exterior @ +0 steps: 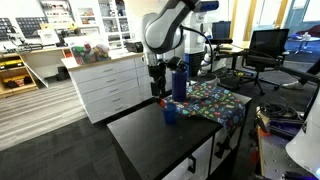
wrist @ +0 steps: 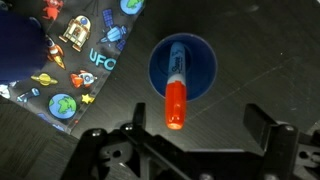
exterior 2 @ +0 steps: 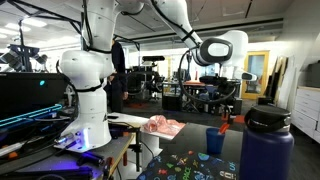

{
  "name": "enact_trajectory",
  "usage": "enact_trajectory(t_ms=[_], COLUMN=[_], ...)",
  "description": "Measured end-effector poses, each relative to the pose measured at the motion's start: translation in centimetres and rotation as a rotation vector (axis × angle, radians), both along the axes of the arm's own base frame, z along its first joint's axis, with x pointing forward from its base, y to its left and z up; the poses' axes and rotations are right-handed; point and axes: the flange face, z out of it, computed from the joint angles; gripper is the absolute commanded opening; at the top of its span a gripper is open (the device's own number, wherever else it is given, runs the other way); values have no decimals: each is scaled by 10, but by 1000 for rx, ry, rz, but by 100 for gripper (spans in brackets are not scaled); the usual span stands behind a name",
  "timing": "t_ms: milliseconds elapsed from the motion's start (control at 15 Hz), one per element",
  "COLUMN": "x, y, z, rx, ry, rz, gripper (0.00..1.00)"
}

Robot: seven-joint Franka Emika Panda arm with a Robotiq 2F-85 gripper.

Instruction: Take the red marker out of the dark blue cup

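**Open hand above the marker in the cup**

In the wrist view, a dark bottle [wrist: 18, 40] fills the top-left corner. Next to it a space-print cloth [wrist: 85, 60] covers that side of the black table [wrist: 270, 60]. Right of the cloth, on bare table, stands the cup [wrist: 203, 58], seen from above. The marker [wrist: 175, 100] leans in it, and its red end rises over the near rim toward the camera. The hand [wrist: 178, 128] is spread wide. One finger [wrist: 95, 138] sits left of the red end and the other [wrist: 263, 122] to its right. Neither touches the marker, whose end lies nearer the left one.

In an exterior view, the hand [exterior: 157, 90] hangs just above the cup [exterior: 170, 113], with the marker [exterior: 165, 103] poking up from the cup. The bottle [exterior: 179, 82] stands just beside the cup, and the cloth [exterior: 215, 100] spreads out to the right.
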Motion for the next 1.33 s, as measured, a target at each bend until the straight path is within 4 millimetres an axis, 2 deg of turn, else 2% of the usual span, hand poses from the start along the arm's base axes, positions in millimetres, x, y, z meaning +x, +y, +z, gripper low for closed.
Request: enact_trajectory(t_ms=[533, 1067, 1333], x=[-1, 6, 7], y=[-4, -8, -10], z=[-21, -17, -21], rx=[14, 16, 17], ry=[29, -4, 0], rz=[-2, 25, 34], gripper=[100, 100, 100])
